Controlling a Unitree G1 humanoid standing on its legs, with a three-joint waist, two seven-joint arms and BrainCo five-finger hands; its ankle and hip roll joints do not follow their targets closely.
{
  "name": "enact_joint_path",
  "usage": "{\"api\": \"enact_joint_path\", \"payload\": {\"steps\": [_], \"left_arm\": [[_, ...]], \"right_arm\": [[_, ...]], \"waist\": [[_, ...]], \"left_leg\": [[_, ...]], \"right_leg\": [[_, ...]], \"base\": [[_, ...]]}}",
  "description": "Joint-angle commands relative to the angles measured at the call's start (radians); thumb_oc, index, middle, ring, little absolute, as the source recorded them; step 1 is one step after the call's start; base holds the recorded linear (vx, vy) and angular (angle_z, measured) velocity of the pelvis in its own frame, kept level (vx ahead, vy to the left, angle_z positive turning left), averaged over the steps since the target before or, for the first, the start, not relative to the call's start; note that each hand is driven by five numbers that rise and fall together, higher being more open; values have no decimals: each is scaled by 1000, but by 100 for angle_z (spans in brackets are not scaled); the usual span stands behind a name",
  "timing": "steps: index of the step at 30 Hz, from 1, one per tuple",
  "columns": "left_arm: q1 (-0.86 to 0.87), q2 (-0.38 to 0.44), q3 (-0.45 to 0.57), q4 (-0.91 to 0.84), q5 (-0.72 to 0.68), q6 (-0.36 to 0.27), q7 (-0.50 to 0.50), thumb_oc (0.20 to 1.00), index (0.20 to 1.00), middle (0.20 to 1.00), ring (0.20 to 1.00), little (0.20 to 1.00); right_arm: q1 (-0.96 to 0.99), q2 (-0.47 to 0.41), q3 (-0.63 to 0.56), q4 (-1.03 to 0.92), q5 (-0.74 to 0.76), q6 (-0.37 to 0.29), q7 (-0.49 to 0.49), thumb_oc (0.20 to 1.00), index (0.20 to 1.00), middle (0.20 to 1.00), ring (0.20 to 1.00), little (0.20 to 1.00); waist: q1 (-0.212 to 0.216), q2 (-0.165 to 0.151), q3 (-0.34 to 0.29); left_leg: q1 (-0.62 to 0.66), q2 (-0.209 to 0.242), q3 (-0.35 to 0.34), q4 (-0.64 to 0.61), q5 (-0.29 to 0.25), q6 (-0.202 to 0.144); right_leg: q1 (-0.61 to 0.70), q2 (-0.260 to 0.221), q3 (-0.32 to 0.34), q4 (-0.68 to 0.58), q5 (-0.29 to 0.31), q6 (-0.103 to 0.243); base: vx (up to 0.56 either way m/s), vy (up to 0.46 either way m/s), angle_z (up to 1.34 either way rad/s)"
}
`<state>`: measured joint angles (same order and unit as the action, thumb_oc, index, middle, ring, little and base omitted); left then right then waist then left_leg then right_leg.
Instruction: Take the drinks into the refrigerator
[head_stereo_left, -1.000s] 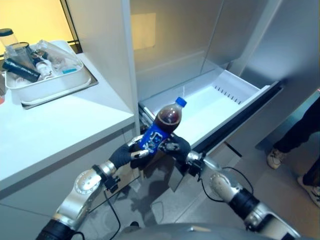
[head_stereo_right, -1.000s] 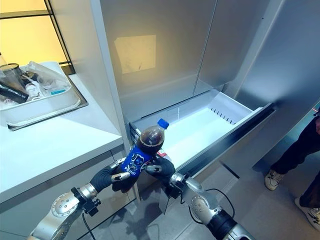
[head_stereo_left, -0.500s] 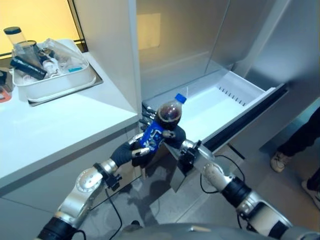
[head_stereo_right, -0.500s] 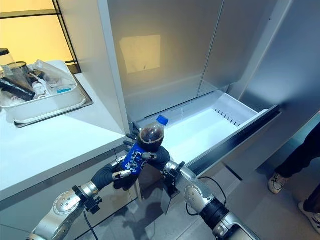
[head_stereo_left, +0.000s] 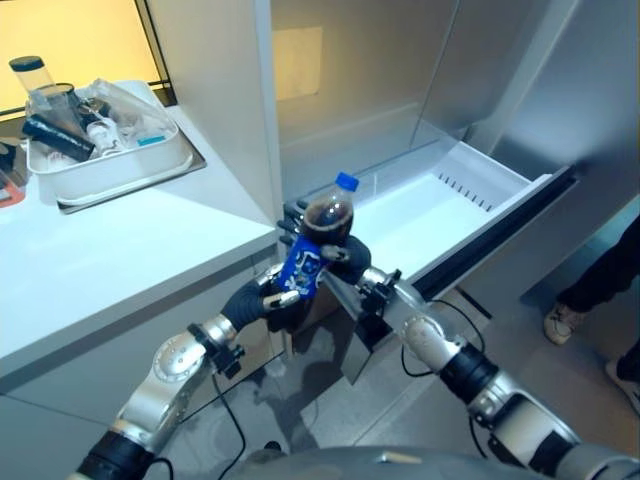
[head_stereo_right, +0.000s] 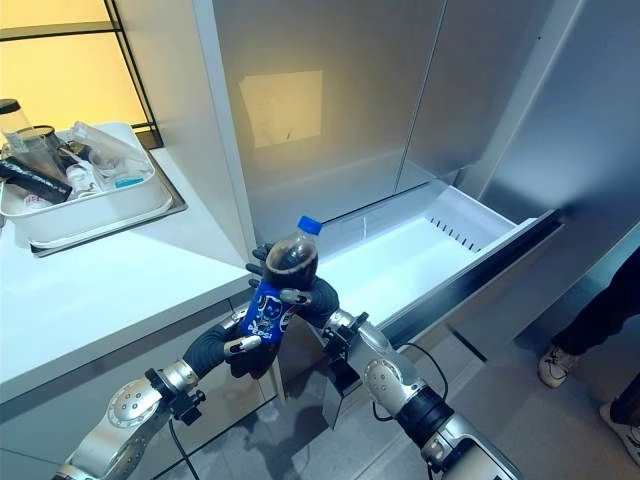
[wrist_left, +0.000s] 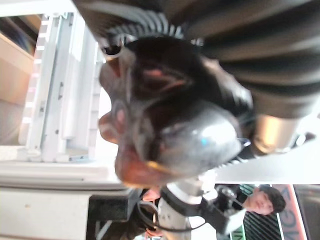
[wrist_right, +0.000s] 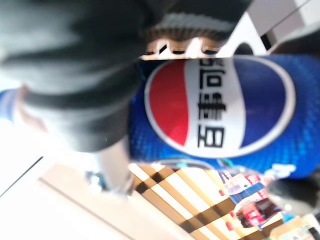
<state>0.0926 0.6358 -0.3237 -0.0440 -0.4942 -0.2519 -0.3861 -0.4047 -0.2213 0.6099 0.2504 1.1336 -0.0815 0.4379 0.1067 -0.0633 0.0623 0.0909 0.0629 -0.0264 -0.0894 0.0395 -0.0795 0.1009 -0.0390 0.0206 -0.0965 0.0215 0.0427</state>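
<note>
- Near the lower centre of the head views, both hands met on one cola bottle (head_stereo_right: 279, 285), a dark drink with a blue label and blue cap, held tilted with the cap pointing up and to the right.
- The left hand (head_stereo_right: 232, 348) reached in from the lower left and had its fingers curled around the bottle's lower part, at the label.
- The right hand (head_stereo_right: 311, 298) came in from the lower right and reached with open fingers around the bottle higher up, at the label's upper edge below the dark shoulder.
- The bottle hung in the air just in front of the desk's corner, left of the open drawer and not inside it.
- A white refrigerator drawer (head_stereo_right: 400, 262) stood pulled out at centre right, below tall grey refrigerator doors (head_stereo_right: 330, 90).
- A white desk (head_stereo_right: 90, 290) filled the left side; a white tray (head_stereo_right: 100, 210) of bottles and wrapped items sat on it at the upper left.
- A person's legs and shoe (head_stereo_right: 560, 362) showed at the right edge, on the grey floor (head_stereo_right: 520, 410).
</note>
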Motion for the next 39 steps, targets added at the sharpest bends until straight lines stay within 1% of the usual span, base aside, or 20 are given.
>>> {"api": "enact_joint_path", "payload": {"steps": [1,17,18,19,20,25,29,32,33,34,35,39], "left_arm": [[-139,-11,-39,-41,-27,-97,-25,200,200,200,200,200],[-137,-11,-21,-42,-20,-99,-15,200,200,200,200,200],[-133,-12,-18,-42,-27,-98,-15,489,489,489,489,489],[-133,-13,-17,-41,-26,-97,-13,489,489,489,489,489],[-133,-13,-17,-41,-25,-97,-13,1000,1000,1000,1000,1000],[-118,-13,-1,-47,-43,-88,-15,1000,1000,1000,1000,1000],[-100,-13,14,-52,-68,-80,-29,1000,1000,1000,1000,1000],[-82,-13,25,-45,-86,-76,-40,1000,1000,1000,1000,1000],[-82,-13,25,-45,-87,-76,-40,1000,1000,1000,1000,1000],[-70,-10,27,-41,-99,-73,-44,1000,1000,1000,1000,1000],[-64,-8,26,-41,-106,-69,-48,1000,1000,1000,1000,1000],[-47,-4,23,-37,-119,-59,-55,1000,1000,1000,1000,1000]], "right_arm": [[-126,64,-30,-45,41,-52,21,200,200,200,200,200],[-74,25,-17,-74,27,-31,30,200,200,200,200,200],[-74,13,-20,-81,20,-31,30,200,200,200,200,200],[-74,9,-21,-85,18,-31,30,200,200,200,200,200],[-74,8,-21,-85,18,-31,30,200,200,200,200,200],[-73,-34,-66,-106,-4,-49,20,200,200,200,200,200],[-72,-102,-129,-155,-33,-71,12,200,200,200,200,200],[-80,-142,-196,-159,-29,-100,-4,200,200,200,200,200],[-80,-142,-196,-159,-28,-100,-4,200,200,200,200,200],[-95,-161,-233,-154,-22,-122,-22,200,200,200,200,200],[-101,-174,-250,-161,-18,-131,-29,200,200,200,200,200],[-130,-204,-297,-155,-15,-158,-56,200,200,200,200,200]], "waist": [[9,-16,-9],[3,-19,-2],[3,-19,-3],[2,-19,-3],[2,-19,-3],[0,-21,-4],[-4,-23,-7],[-5,-25,-11],[-5,-25,-11],[-5,-27,-13],[-5,-27,-14],[-6,-30,-16]], "left_leg": [[39,-38,-36,2,-95,78],[41,-37,-41,2,-94,76],[42,-37,-42,2,-93,76],[42,-37,-42,2,-93,76],[42,-37,-42,2,-93,76],[43,-36,-43,2,-94,77],[42,-36,-45,2,-93,77],[41,-35,-46,2,-93,77],[41,-35,-46,2,-93,77],[41,-36,-45,2,-94,77],[41,-36,-44,2,-94,77],[44,-35,-43,2,-94,77]], "right_leg": [[23,-49,-49,47,-43,53],[27,-48,-58,50,-45,53],[27,-48,-59,50,-45,53],[27,-48,-59,50,-45,53],[27,-48,-59,50,-45,53],[27,-49,-62,50,-43,55],[29,-50,-63,49,-44,56],[30,-50,-65,47,-43,58],[30,-50,-65,47,-43,58],[30,-49,-65,46,-42,58],[30,-49,-64,46,-42,58],[30,-48,-62,46,-40,58]], "base": [[0,0,0],[0,0,0],[0,0,0],[0,0,0],[0,0,0],[0,0,0],[0,0,0],[0,0,0],[0,0,0],[0,0,0],[0,0,0],[0,0,0]]}}
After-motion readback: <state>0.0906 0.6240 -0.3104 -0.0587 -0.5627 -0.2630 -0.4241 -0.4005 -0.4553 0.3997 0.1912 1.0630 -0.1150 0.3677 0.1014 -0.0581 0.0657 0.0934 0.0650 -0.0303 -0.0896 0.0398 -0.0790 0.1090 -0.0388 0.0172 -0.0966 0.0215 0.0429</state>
